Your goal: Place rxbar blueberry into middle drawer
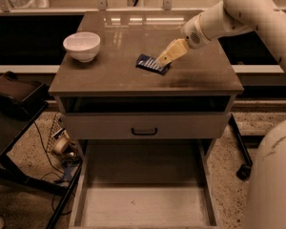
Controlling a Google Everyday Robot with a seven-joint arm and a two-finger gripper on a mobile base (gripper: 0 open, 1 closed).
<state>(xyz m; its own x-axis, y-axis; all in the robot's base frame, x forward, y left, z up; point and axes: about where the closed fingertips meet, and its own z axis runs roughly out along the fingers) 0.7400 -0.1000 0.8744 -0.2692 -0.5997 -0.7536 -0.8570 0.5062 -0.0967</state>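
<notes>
The rxbar blueberry (146, 61), a small flat bar in a dark blue wrapper, lies on the cabinet top right of centre. My gripper (163, 61) reaches in from the right on a white arm (219, 18), and its yellowish tip is right at the bar's right end, partly covering it. The middle drawer (143, 209) is pulled out below the cabinet front, a wide shallow grey tray with a plain floor and nothing in it.
A white bowl (82, 46) stands on the left of the cabinet top (109, 75). A closed grey drawer front with a black handle (144, 131) sits above the open tray. A black stand (14, 94) and cables (62, 149) are on the left; a chair base (240, 168) is on the right.
</notes>
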